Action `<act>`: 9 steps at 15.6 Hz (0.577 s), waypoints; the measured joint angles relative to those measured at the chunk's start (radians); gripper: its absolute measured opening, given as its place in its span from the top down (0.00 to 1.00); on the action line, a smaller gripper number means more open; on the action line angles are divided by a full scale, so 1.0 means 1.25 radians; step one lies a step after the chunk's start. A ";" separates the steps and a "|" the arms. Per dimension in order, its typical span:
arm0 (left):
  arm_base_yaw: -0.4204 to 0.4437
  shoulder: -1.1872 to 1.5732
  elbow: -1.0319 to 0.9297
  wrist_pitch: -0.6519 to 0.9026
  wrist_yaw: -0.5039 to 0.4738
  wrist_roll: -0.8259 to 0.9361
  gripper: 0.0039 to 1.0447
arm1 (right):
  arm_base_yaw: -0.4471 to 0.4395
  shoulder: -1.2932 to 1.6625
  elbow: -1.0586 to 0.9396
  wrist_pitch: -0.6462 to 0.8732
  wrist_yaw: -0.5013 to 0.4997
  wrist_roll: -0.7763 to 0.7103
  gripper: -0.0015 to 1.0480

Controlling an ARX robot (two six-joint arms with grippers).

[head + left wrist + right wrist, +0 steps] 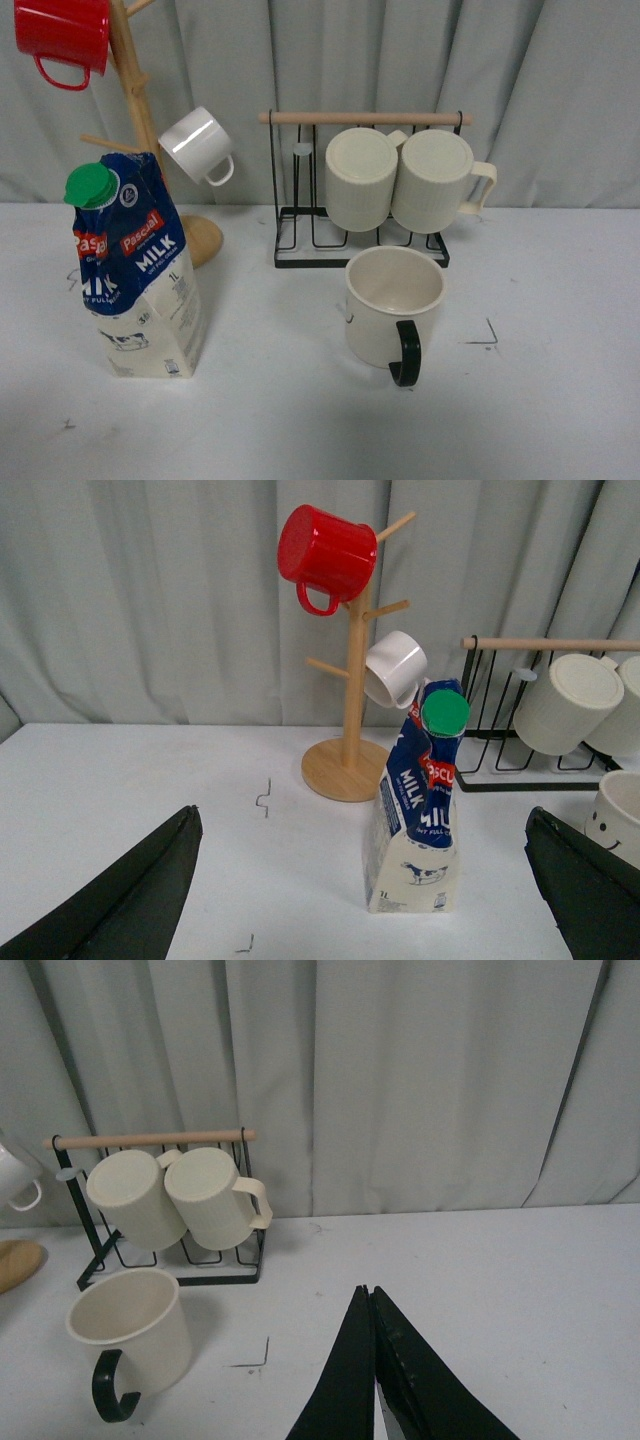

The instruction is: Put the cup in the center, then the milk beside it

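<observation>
The cup [393, 311], a wide cream mug with a black handle, stands upright on the white table in front of the wire rack; it also shows in the right wrist view as the cup [133, 1335]. Only its edge with a small smiley shows as the cup [622, 818] in the left wrist view. The milk [138, 270], a blue-and-white carton with a green cap, stands at the left. My left gripper [365, 832] is open, its jaws wide on either side of the milk [418, 815] and short of it. My right gripper [368, 1290] is shut and empty, off to the cup's side. Neither arm appears in the front view.
A black wire rack [362, 190] with a wooden bar holds two ribbed cream mugs [400, 180] behind the cup. A wooden mug tree [150, 130] behind the milk carries a red mug [62, 38] and a small white mug [198, 145]. A grey curtain closes the back. Small black corner marks [485, 335] dot the table.
</observation>
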 joint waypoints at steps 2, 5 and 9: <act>0.000 0.000 0.000 0.000 0.000 0.000 0.06 | 0.000 -0.037 0.000 -0.034 0.000 0.000 0.98; 0.000 0.000 0.000 0.000 0.000 0.000 0.06 | 0.000 -0.058 0.000 -0.058 0.000 0.000 0.98; 0.000 0.000 0.000 0.000 0.000 0.000 0.06 | 0.000 -0.094 0.000 -0.099 0.000 0.000 0.98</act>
